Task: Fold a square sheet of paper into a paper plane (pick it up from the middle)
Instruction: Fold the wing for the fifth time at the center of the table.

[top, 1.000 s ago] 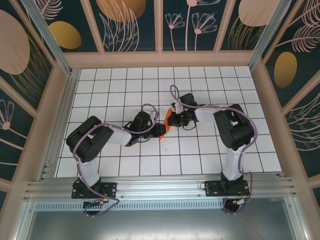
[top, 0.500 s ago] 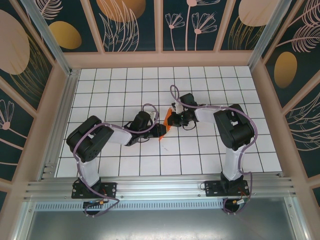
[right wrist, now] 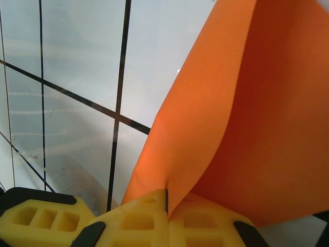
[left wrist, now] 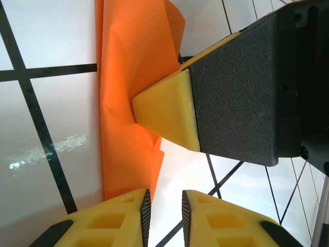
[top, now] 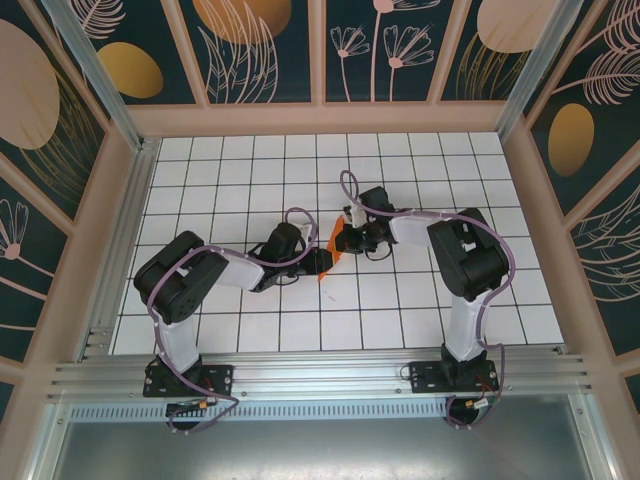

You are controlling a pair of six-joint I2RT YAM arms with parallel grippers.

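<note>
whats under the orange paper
The white tiled table shows around the orange paper, with its black lines running beneath. What lies directly below is covered. The right claw pinches one edge.

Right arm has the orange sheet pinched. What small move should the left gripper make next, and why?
Probably nudge the left gripper sideways onto the orange sheet and close. Its jaws stand a slit apart with nothing between them, the sheet's edge beside one finger, while the right gripper is shut on it.
</note>
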